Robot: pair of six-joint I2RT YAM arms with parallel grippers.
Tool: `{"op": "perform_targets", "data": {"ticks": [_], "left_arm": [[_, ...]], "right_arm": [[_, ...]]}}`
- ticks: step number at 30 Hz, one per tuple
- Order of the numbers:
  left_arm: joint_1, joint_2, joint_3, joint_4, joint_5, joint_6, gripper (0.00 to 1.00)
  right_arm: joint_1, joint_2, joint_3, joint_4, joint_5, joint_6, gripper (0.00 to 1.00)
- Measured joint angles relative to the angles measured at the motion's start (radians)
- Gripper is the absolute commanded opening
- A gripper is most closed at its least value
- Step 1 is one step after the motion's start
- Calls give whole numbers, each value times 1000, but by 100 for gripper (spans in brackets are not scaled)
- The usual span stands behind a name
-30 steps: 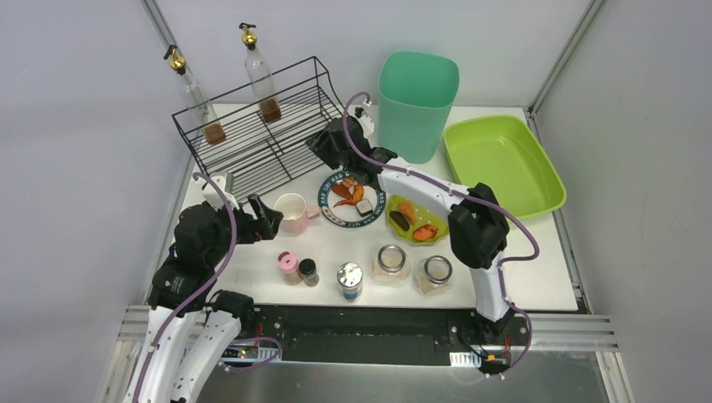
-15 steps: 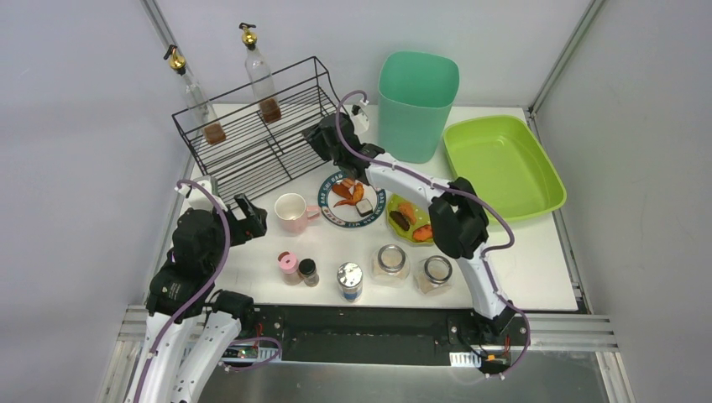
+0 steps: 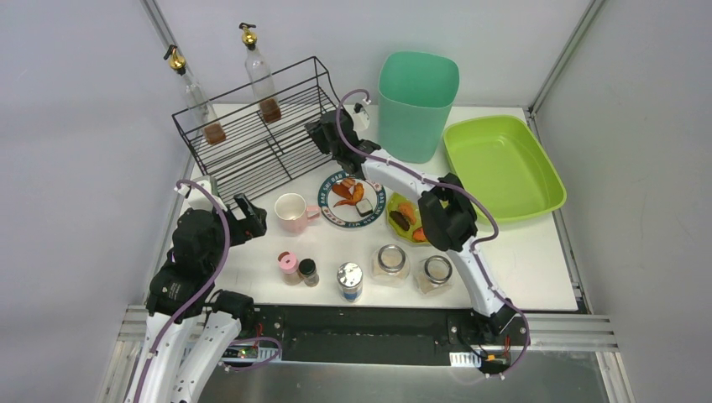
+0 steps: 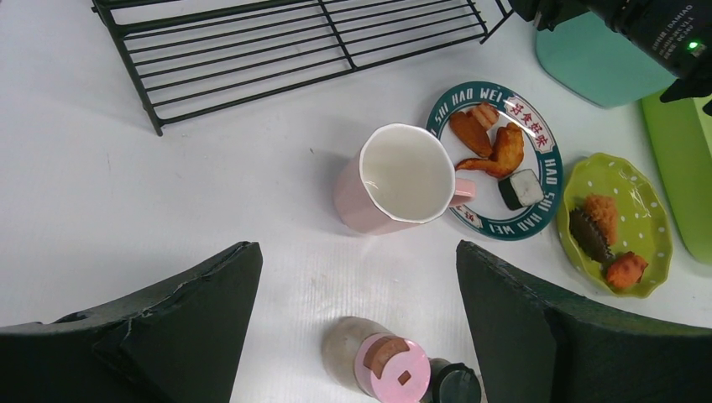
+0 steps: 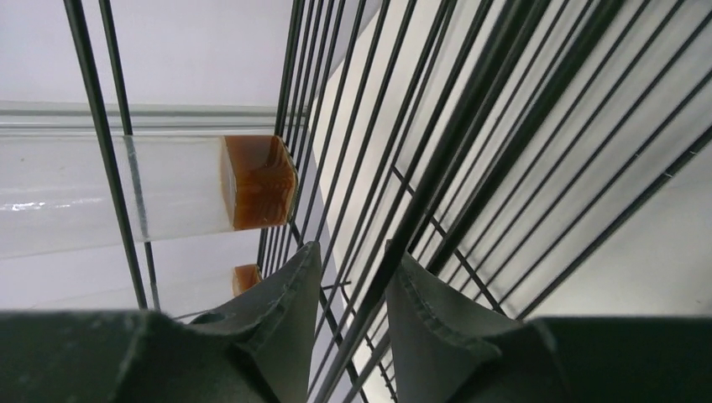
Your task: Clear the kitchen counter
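The desk [image 3: 537, 273] is a broad, flat white rectangle with a smooth matte top, lying level between grey walls with its near long edge against a metal rail [image 3: 378, 323]. It is crowded: a black wire rack [image 3: 260, 134] stands at its far left, a teal bin [image 3: 417, 105] and a lime-green tray [image 3: 502, 168] at its far right. Plates of food [image 3: 351, 199] sit mid-desk, jars [image 3: 390, 264] line the near edge, and bare white shows at the near right corner.

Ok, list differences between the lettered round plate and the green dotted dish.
The lettered round plate is white with a teal rim; the green dotted dish is lime with a wavy edge. The pink mug pokes its handle over the plate's rim; the dish stands clear. Both lie flat on the kitchen counter.
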Motion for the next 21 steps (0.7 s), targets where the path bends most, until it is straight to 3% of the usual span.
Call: {"op": "perform_targets", "data": {"ticks": [3, 9, 13, 21], "left_arm": [[0, 0, 0, 0, 0, -2, 89], [0, 0, 0, 0, 0, -3, 89], [1, 0, 0, 0, 0, -3, 89], [2, 0, 0, 0, 0, -3, 89]], "right_arm": [[0, 33, 32, 17, 0, 16, 31], [-2, 47, 39, 14, 8, 50, 0], [-3, 47, 4, 68, 8, 147, 0], [7, -15, -155, 215, 39, 179, 0]]}}
